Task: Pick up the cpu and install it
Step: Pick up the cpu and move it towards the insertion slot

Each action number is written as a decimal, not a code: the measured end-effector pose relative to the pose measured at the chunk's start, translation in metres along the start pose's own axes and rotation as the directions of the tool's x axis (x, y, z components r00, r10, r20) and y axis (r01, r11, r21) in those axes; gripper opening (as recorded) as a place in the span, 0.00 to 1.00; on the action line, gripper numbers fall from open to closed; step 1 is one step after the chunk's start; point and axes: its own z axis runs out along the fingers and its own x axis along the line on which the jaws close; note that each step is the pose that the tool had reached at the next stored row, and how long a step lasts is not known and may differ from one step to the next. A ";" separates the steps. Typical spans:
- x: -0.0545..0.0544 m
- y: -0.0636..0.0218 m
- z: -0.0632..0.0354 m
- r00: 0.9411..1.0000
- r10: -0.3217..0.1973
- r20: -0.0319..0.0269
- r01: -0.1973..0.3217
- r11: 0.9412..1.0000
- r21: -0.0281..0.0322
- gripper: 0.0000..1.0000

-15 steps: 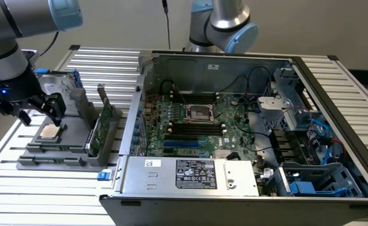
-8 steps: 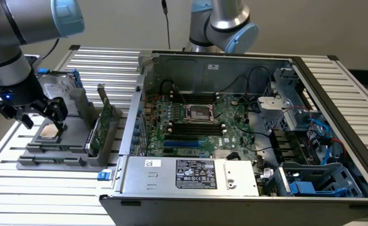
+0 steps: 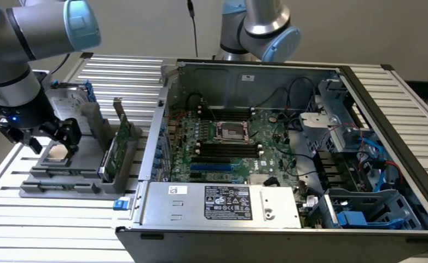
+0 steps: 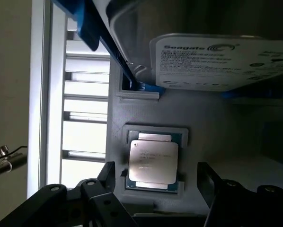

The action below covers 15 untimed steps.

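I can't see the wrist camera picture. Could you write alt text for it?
The robot's open hand hovers over the cpu, one finger either side. The cpu lies flat in a grey holder, beside a labelled hard drive.

A holder (image 3: 61, 186) is set on the desk (image 3: 53, 230) at the exterior view's left, with a computer case (image 3: 272, 244) just beside it on the right. The cpu (image 4: 153, 161) is laid flat in a pocket of the holder. A hard drive (image 4: 217, 61) is stood near it. The jaws are held one on each side of the cpu, apart.
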 end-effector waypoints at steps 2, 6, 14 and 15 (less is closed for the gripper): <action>0.000 -0.0001 0.0003 1.000 0.000 0.000 0.000 1.000 -0.002 0.79; -0.001 -0.0001 0.0034 1.000 0.000 0.000 0.000 1.000 -0.005 0.79; -0.001 -0.0004 0.0079 1.000 0.002 0.000 -0.002 1.000 -0.006 0.79; -0.001 -0.0004 0.0084 1.000 0.002 0.000 -0.002 1.000 -0.006 0.79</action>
